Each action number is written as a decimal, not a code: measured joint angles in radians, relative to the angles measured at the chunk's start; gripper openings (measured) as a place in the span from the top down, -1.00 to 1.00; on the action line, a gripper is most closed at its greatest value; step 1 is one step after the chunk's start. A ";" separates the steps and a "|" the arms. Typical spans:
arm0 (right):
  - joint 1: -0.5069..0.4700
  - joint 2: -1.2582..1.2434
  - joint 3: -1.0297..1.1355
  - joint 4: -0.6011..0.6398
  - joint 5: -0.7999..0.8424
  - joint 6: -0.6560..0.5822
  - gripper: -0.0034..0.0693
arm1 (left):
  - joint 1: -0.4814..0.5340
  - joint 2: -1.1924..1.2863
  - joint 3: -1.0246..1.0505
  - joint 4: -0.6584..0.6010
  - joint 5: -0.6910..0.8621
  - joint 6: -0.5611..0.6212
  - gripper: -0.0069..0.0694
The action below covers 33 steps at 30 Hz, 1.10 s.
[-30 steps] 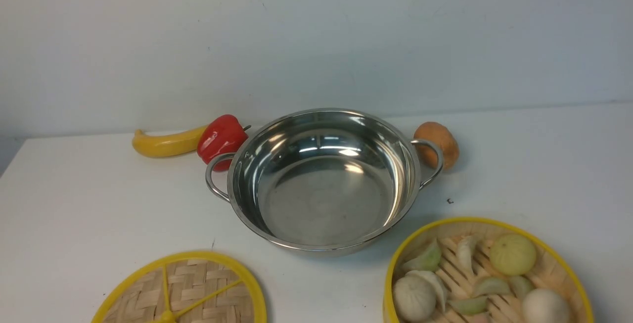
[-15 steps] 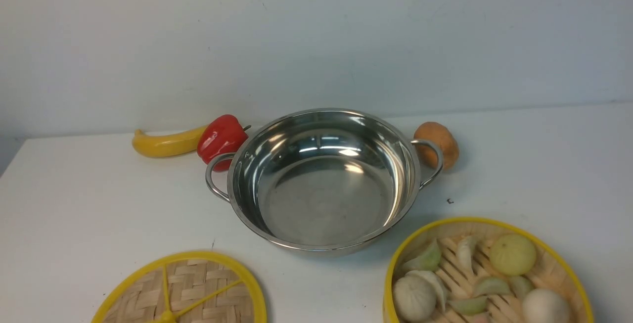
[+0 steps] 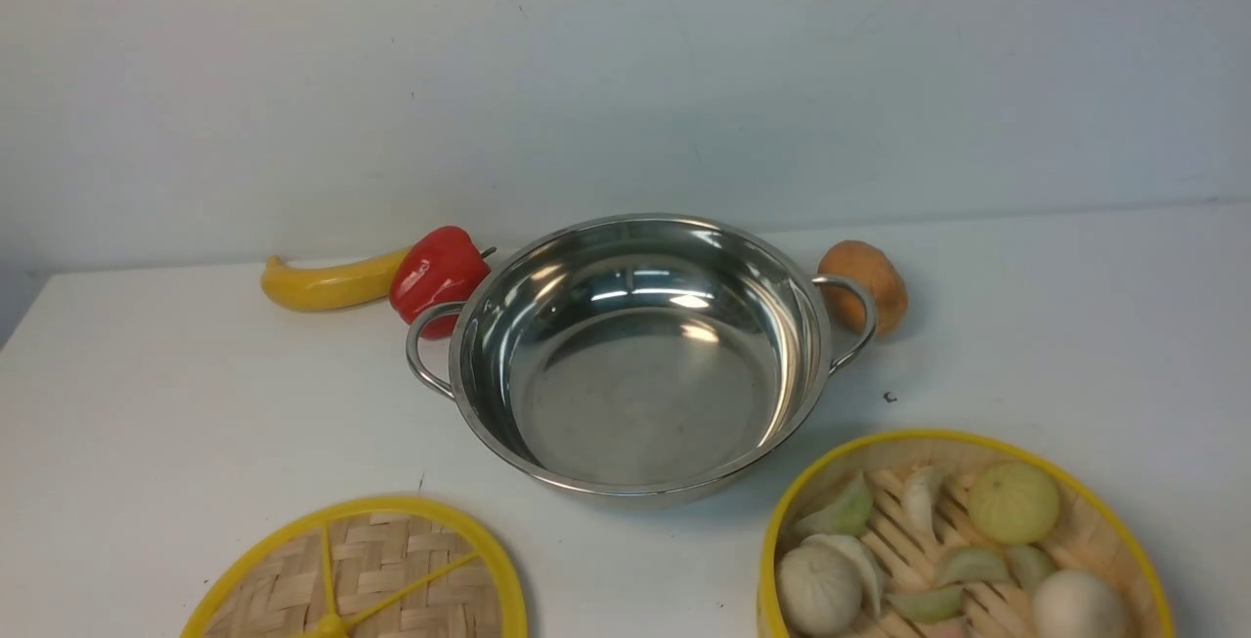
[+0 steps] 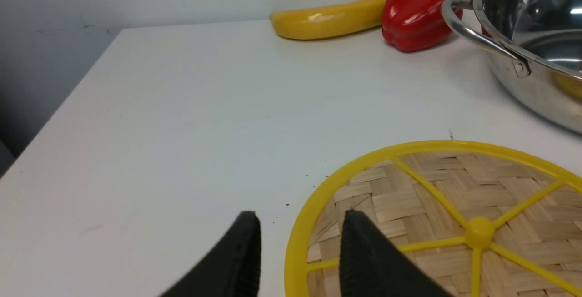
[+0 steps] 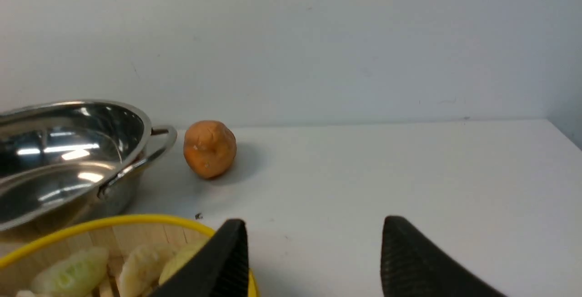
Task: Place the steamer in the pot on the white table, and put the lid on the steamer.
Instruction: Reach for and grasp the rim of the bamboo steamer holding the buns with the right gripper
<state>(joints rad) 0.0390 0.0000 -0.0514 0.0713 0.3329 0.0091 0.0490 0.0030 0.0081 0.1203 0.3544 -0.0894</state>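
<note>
Nearest you on the right, the steamer [image 3: 938,435] sits on the counter [image 3: 195,394], not yet in the pot. Your right claw [image 5: 316,220] is spread wide and holds nothing. The steamer's yellow rim passes under its pot-side finger only, so the basket lies off toward the pot from the claw's centre. I'd shift that claw leftward before closing. The right arm is clearly the nearer one, and the round basket gives no long axis to line up with.

Nearest on the left, the lid [image 3: 371,560] lies flat. Your left claw [image 4: 301,215] is part-spread above its outer rim, gripping nothing.

Farther out, in the middle, the pot [image 3: 635,374] stands empty, ahead and left of the steamer, with its two handles pointing left and right.

Count one steamer, one lid and one pot. At the back are one banana [image 3: 327,284], one red pepper [image 3: 437,272] and one orange-brown fruit [image 3: 865,281].
</note>
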 joint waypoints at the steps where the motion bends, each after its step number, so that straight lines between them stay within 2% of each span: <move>1: 0.000 0.000 -0.037 0.005 0.018 0.000 -0.18 | 0.000 0.000 0.000 0.000 0.000 0.000 0.19; 6: 0.000 0.003 -0.236 0.038 0.134 0.000 -0.18 | 0.000 0.000 0.000 0.000 0.000 0.000 0.19; 8: 0.000 0.061 -0.387 0.075 0.229 0.000 -0.18 | 0.000 0.000 0.000 0.000 0.000 0.000 0.19; 12: 0.000 0.176 -0.524 0.119 0.354 0.000 -0.18 | 0.000 0.000 0.000 0.000 0.000 0.000 0.19; 21: 0.000 0.412 -0.783 0.356 0.545 0.003 -0.18 | 0.000 0.000 0.000 0.000 0.000 0.000 0.19; 28: 0.000 0.427 -0.897 0.383 0.657 -0.101 -0.18 | 0.000 0.000 0.000 0.000 0.000 0.000 0.19; 33: 0.000 0.427 -0.909 0.422 0.676 -0.118 -0.18 | 0.000 0.000 0.000 0.000 0.000 0.000 0.19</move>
<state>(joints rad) 0.0390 0.4271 -0.9608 0.4932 1.0085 -0.1085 0.0490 0.0030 0.0081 0.1203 0.3544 -0.0894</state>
